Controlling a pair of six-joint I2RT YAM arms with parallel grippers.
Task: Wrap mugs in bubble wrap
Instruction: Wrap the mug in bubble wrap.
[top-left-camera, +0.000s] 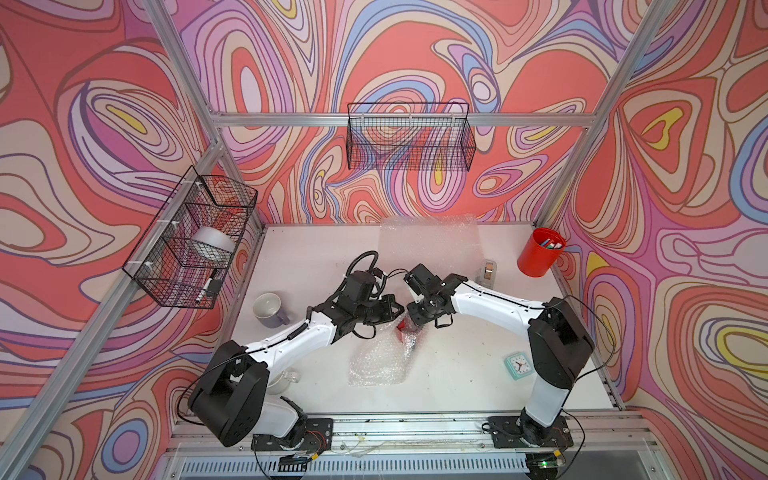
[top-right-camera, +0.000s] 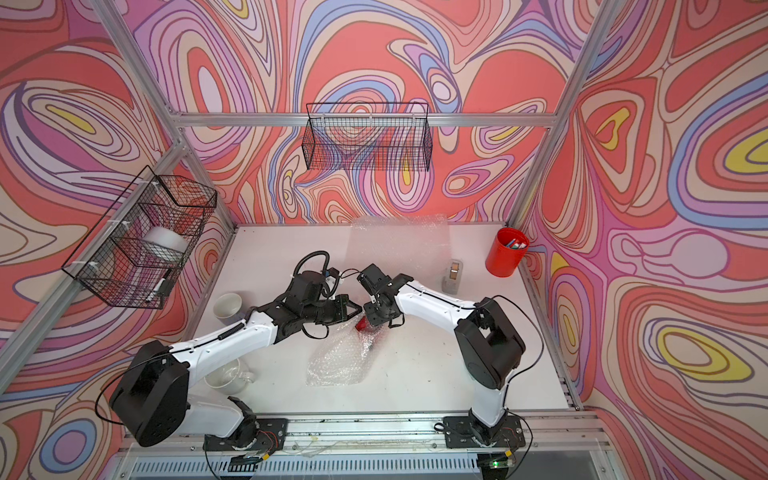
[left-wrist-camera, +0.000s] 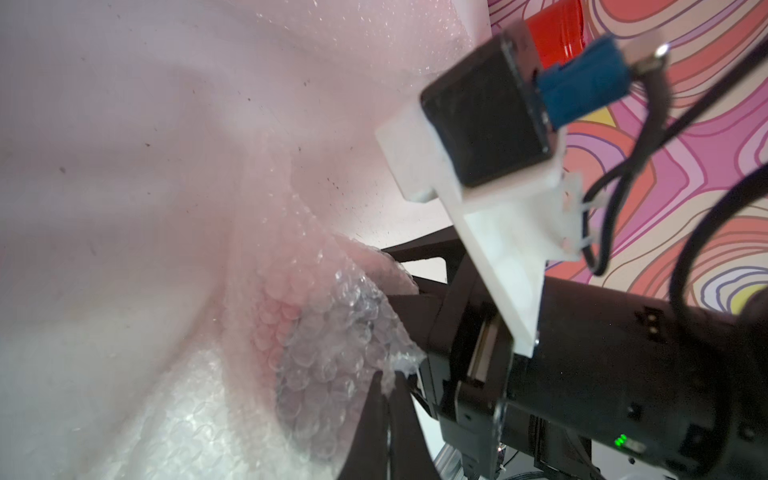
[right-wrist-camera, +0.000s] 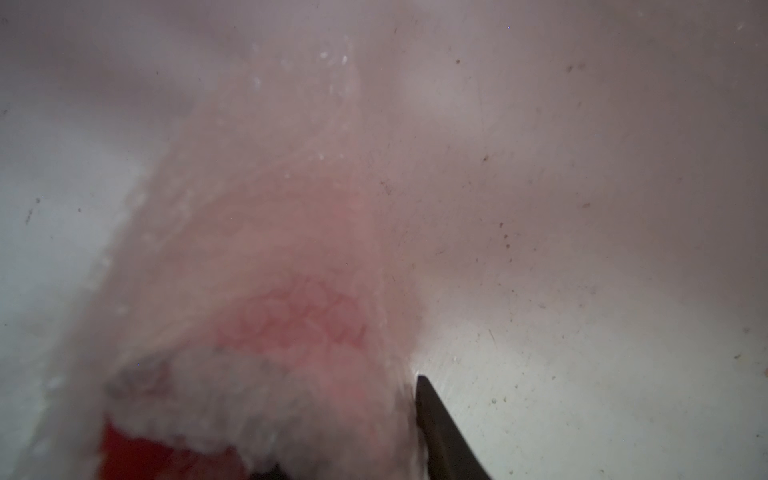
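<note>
White table: left gripper pinched shut on bubble wrap edge; right gripper, can't tell. Red mug likely slick, fragile; wrap limp, so grab corners.

White-and-black left arm reaches inward, forearm level. Its black parallel left gripper is pinched shut. White-and-black right arm mirrors it, wrist bent downward. Black right gripper: jaws apart, grip undetermined.

Lab cell: aluminium frame, printed walls
</note>
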